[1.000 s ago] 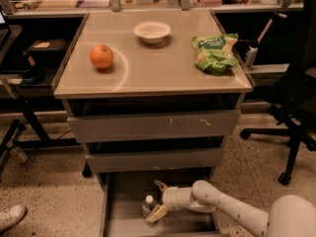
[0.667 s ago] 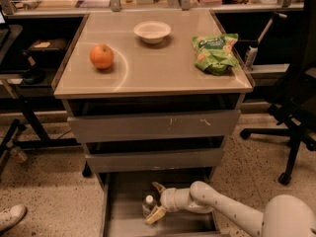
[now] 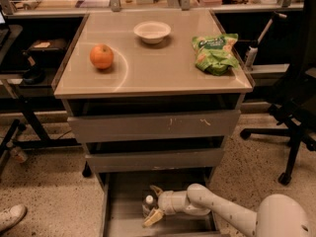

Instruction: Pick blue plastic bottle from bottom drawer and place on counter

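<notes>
The blue plastic bottle [image 3: 147, 205] stands upright with its white cap up in the pulled-out bottom drawer [image 3: 114, 212], near the drawer's middle. My gripper [image 3: 154, 203] reaches into the drawer from the right, low over its floor. It is open, one pale fingertip [image 3: 152, 218] in front of the bottle and the other behind it, so the bottle stands between them. The beige counter [image 3: 153, 70] lies above, on top of the drawer cabinet.
On the counter sit an orange apple [image 3: 101, 57] at the left, a white bowl [image 3: 152, 31] at the back and a green snack bag [image 3: 215, 53] at the right. Both upper drawers [image 3: 154, 126] stand slightly ajar. An office chair [image 3: 295, 112] stands to the right.
</notes>
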You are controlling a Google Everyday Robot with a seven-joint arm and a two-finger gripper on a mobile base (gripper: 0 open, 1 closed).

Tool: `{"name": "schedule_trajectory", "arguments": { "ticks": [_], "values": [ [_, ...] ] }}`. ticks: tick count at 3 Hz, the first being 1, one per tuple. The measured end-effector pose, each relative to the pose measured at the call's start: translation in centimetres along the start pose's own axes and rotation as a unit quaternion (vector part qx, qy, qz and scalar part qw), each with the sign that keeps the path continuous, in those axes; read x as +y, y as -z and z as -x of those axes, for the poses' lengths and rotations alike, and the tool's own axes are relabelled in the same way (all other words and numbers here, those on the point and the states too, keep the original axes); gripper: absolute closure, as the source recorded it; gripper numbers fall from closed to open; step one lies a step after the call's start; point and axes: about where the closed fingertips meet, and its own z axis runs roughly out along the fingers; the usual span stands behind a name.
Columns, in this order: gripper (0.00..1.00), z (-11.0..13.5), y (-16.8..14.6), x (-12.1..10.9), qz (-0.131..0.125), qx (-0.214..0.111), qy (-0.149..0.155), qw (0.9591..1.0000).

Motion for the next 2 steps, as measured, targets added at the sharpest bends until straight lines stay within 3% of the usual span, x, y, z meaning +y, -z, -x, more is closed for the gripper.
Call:
{"name": "schedule_trajectory", "arguments": {
  "ticks": [2],
  "values": [
    [0.42, 0.00, -0.01, 0.00, 0.000, 0.000, 0.000, 1.0000]
  ]
}}
